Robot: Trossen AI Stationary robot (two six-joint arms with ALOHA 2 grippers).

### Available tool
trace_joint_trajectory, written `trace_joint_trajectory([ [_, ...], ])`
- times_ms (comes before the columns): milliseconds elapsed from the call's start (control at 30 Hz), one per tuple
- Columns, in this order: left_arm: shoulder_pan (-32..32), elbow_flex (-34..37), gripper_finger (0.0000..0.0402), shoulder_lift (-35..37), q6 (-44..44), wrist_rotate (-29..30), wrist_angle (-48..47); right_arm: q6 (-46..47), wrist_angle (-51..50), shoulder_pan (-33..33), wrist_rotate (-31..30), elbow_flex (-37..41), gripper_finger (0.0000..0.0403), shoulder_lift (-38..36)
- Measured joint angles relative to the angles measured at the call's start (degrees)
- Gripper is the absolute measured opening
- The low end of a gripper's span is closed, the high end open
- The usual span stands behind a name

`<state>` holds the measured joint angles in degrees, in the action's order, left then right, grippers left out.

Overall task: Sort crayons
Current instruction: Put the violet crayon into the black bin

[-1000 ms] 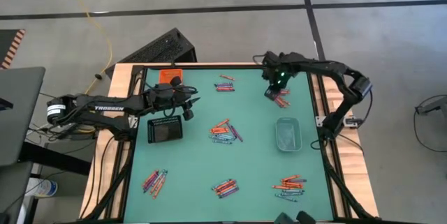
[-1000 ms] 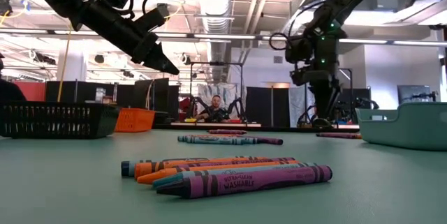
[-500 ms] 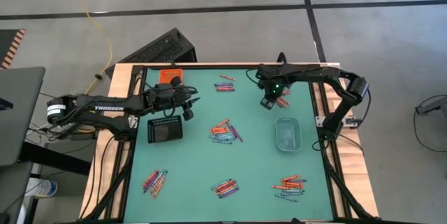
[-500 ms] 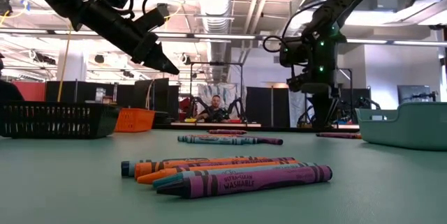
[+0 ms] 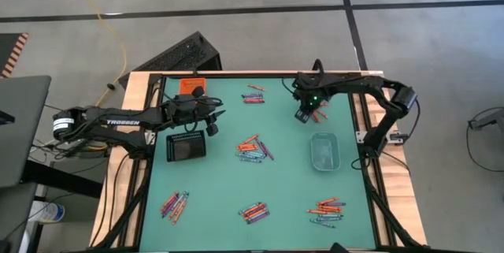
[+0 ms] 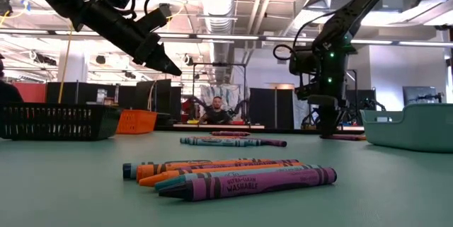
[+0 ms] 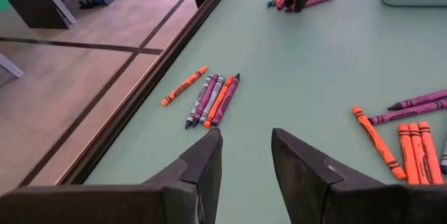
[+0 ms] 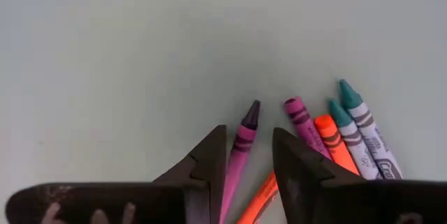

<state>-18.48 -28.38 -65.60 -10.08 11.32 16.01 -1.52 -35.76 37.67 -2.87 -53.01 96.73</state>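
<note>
Crayons lie in several small groups on the green table (image 5: 220, 182). My right gripper (image 5: 303, 115) points down over the far-right group (image 5: 318, 113), low above the table, and is open. A purple crayon (image 8: 241, 155) lies between its two fingers (image 8: 209, 162), and an orange crayon (image 8: 260, 197) lies beside it; I see no touch. My left gripper (image 5: 214, 119) hangs open and empty above the table, next to the black tray (image 5: 187, 147). It faces another crayon group (image 7: 209, 98).
A clear tray (image 5: 324, 150) stands just nearer than the right gripper, and an orange tray (image 5: 190, 86) stands at the far left corner. More crayon groups lie at the centre (image 5: 253, 148), near left (image 5: 174, 203), near middle (image 5: 253, 211) and near right (image 5: 325, 212).
My right gripper has sunk toward the far-right crayon group and tipped more steeply downward, and its fingers now reach close to the table. The gap between its fingers looks unchanged. No crayon has moved.
</note>
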Motion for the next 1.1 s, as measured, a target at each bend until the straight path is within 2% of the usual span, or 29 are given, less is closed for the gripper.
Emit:
trace_joint_trajectory([
  [367, 0.0, 0.0, 0.0116, 0.0, -0.07, -0.01, 0.16, -0.44, -0.22, -1.05, -0.14, 0.59, 0.0115, -0.09],
  [733, 0.0, 0.0, 0.0116, -0.02, 0.2, 0.01, -0.33, -0.46, -0.42, -4.33, -1.42, 0.59, 0.0011, -0.04],
  [900, 0.0, 0.0, 0.0116, -0.02, 0.19, 0.01, -0.76, -0.42, -0.45, -4.55, -1.65, 0.55, 0.0008, -0.36],
  [1100, 0.0, 0.02, 0.0116, -0.02, 0.28, 0.0, -1.17, -0.68, -0.14, -4.81, 4.31, -1.27, 0.0002, -3.3],
])
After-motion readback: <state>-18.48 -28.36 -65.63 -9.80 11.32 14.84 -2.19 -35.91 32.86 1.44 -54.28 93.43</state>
